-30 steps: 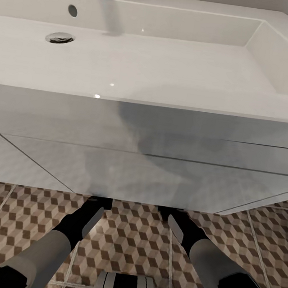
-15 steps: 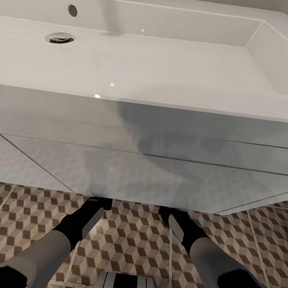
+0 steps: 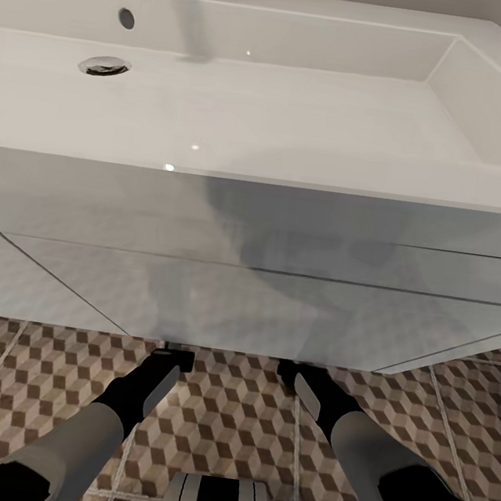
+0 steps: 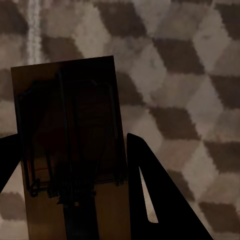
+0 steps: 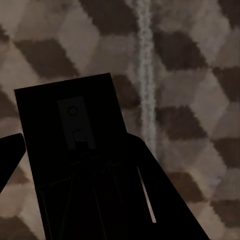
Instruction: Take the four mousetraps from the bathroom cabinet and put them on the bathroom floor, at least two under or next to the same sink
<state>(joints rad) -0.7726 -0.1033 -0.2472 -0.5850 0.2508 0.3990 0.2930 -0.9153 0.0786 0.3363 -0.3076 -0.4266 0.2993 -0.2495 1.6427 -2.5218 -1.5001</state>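
Your left end effector [image 4: 75, 190] is clamped on a mousetrap [image 4: 67, 135]: the tan board sits between its two dark fingers [image 4: 155, 195], wire side facing the camera, held above the patterned floor [image 4: 190, 75]. Your right end effector [image 5: 75, 185] grips a second mousetrap [image 5: 70, 145] in the same way; that board is in deep shadow, and only a small plate on its face can be made out. A pale grout line [image 5: 145, 75] runs just beside it.

From the head camera, both of your arms reach forward and down under the white vanity [image 3: 244, 297], so the left end effector [image 3: 178, 352] and the right end effector [image 3: 289, 368] are mostly hidden by its lower edge. The sink [image 3: 476, 98] lies directly above and ahead of both end effectors, with its drain [image 3: 105, 66] off to the left side. The cube-patterned floor [image 3: 221, 413] spreads beneath both arms. Whether either trap touches the tiles cannot be told
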